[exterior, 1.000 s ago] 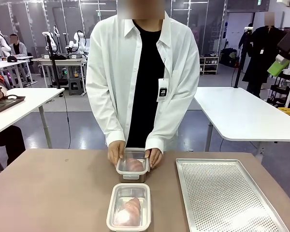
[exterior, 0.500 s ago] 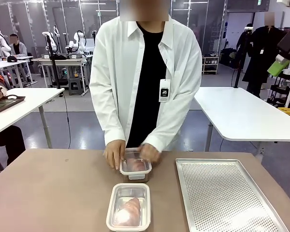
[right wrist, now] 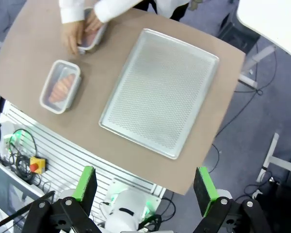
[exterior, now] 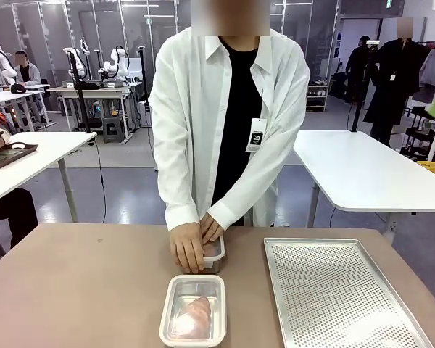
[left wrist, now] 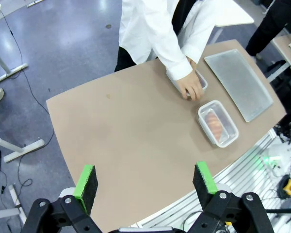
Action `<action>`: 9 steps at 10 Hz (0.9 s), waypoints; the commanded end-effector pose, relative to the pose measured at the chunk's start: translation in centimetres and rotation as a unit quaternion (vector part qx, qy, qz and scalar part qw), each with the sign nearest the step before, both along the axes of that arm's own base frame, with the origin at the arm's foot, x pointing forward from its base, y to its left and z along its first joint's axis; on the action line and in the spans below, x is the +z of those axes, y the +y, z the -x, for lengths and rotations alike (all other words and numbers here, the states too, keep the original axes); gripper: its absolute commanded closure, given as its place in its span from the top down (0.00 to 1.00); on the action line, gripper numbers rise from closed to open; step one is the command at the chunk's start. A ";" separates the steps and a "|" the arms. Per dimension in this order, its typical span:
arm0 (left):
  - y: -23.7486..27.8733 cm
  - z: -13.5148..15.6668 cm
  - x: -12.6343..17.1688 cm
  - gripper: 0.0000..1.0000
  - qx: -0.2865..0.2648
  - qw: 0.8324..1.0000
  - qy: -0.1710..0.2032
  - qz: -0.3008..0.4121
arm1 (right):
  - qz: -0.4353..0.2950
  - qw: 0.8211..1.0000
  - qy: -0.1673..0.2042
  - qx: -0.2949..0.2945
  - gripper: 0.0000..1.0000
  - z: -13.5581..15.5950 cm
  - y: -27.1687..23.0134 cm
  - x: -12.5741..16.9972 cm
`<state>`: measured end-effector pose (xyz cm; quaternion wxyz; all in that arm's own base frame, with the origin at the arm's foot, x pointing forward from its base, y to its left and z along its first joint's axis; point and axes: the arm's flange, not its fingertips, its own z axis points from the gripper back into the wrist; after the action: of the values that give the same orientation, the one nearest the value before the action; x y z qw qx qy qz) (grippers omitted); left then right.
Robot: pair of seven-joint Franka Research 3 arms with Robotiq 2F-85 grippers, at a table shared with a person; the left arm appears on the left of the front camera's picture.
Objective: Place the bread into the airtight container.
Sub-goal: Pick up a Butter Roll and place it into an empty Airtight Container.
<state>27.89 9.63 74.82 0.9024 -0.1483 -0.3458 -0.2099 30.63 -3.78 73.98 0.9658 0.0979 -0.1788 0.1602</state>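
A clear airtight container lies near the table's front edge with bread inside it. It shows again as the airtight container in the left wrist view and the airtight container in the right wrist view. Behind it a second small container sits under both of the person's hands, which rest at its left edge. My left gripper hangs open high above the table. My right gripper is open too, high over the table's right end. Neither holds anything.
A perforated metal tray lies to the right of the containers, seen also as the tray from above. The brown table is bare on the left. The person stands close at the far edge.
The person's hands moved from the sides of the far container to its left edge, and the person shifted a little to the right. My right gripper drew out of the front view's upper right corner.
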 end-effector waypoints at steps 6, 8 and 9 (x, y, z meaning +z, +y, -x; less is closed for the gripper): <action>-0.1 0.1 0.1 1.00 -0.008 1.000 -0.003 0.001 | -0.022 1.000 0.013 -0.003 1.00 1.1 -5.5 0.3; -0.1 0.1 0.1 1.00 -0.008 1.000 -0.003 0.001 | -0.022 1.000 0.013 -0.003 1.00 1.1 -5.5 0.3; -0.1 0.1 0.1 1.00 -0.008 1.000 -0.003 0.001 | -0.022 1.000 0.013 -0.003 1.00 1.1 -5.5 0.3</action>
<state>27.89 9.63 74.82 0.9024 -0.1482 -0.3458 -0.2100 29.62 -9.36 74.49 0.9672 0.1222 -0.1626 0.1521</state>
